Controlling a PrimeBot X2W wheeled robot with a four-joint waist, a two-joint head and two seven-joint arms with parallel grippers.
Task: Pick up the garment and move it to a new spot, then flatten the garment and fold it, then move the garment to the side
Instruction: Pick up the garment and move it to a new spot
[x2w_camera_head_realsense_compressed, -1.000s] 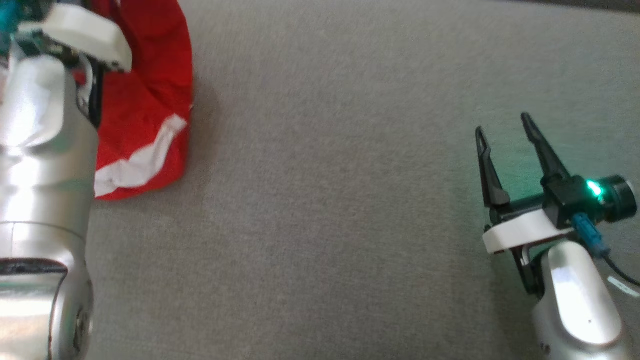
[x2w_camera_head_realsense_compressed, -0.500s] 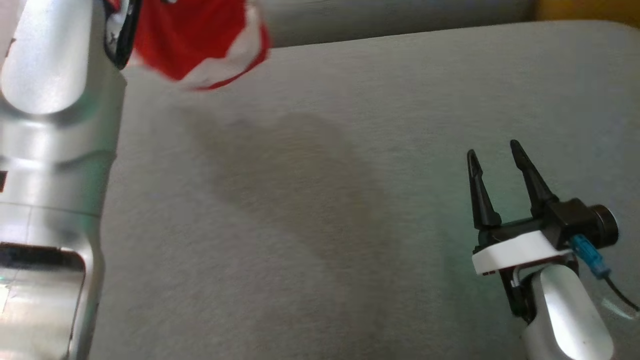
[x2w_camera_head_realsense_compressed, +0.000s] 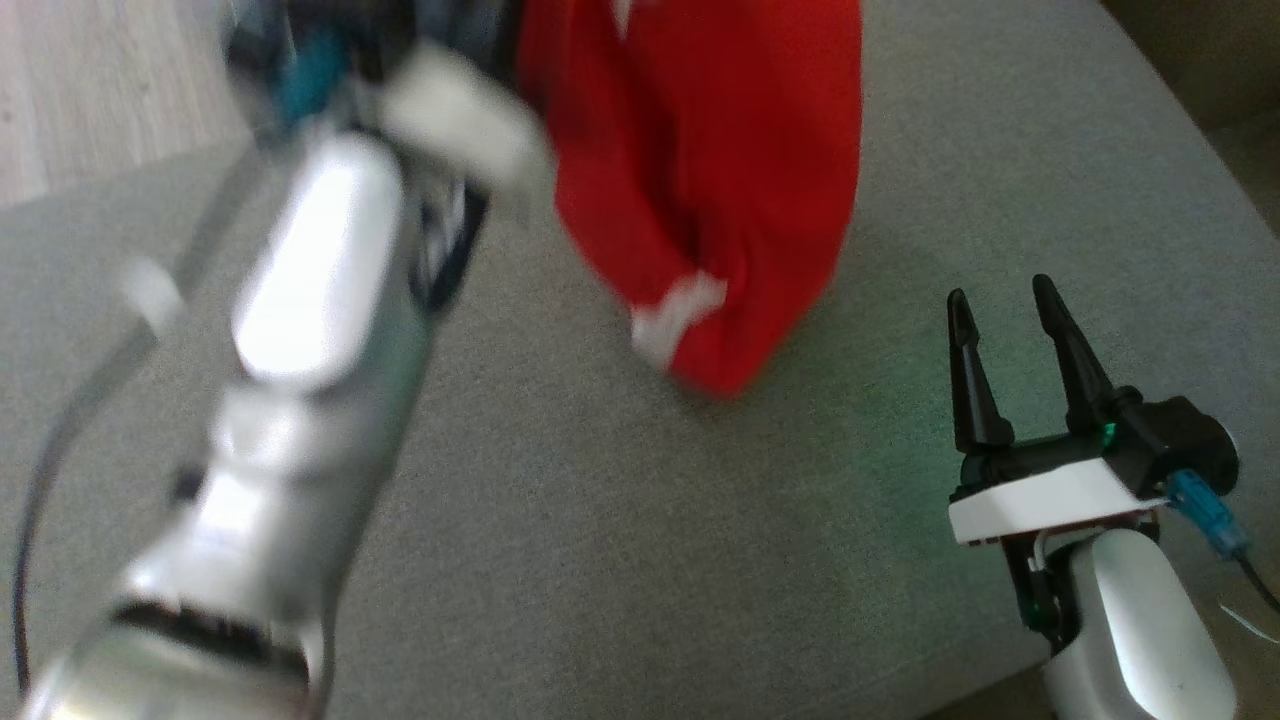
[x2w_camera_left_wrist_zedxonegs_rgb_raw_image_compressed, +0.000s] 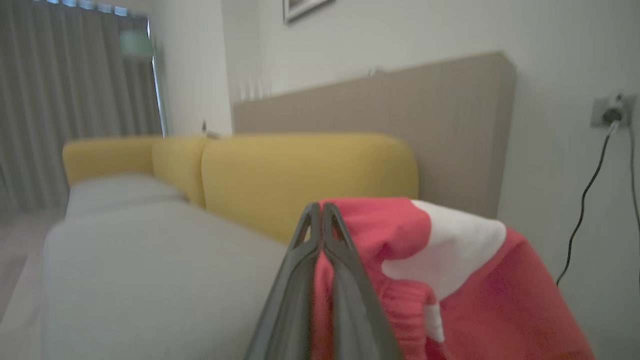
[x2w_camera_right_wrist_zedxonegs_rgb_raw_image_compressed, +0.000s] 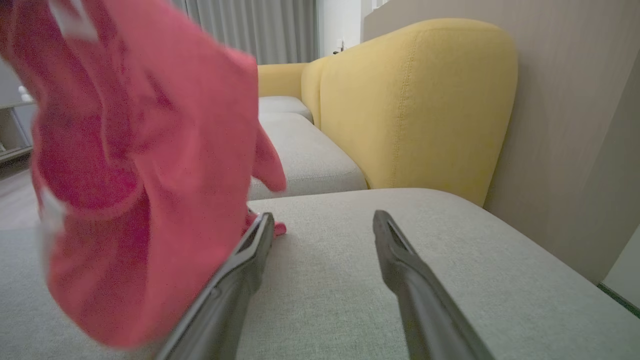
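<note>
Left gripper (x2w_camera_left_wrist_zedxonegs_rgb_raw_image_compressed: 322, 210) is clenched tight on a fold of the red-and-white garment (x2w_camera_head_realsense_compressed: 720, 180), and the whole bunch dangles over the grey seat cushion (x2w_camera_head_realsense_compressed: 600, 560), low end close to the fabric. That arm is a blur, so a slip is my worry: a thin pinch on swinging cloth. Right gripper (x2w_camera_head_realsense_compressed: 1000, 292) waits empty, fingers spread, just beside the hem. The cloth could snag there, or land crumpled and be hard to flatten.

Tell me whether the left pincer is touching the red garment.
Touching. The left wrist view shows the left pincer shut on a fold of the red garment, with red fabric showing between its closed fingers.
</note>
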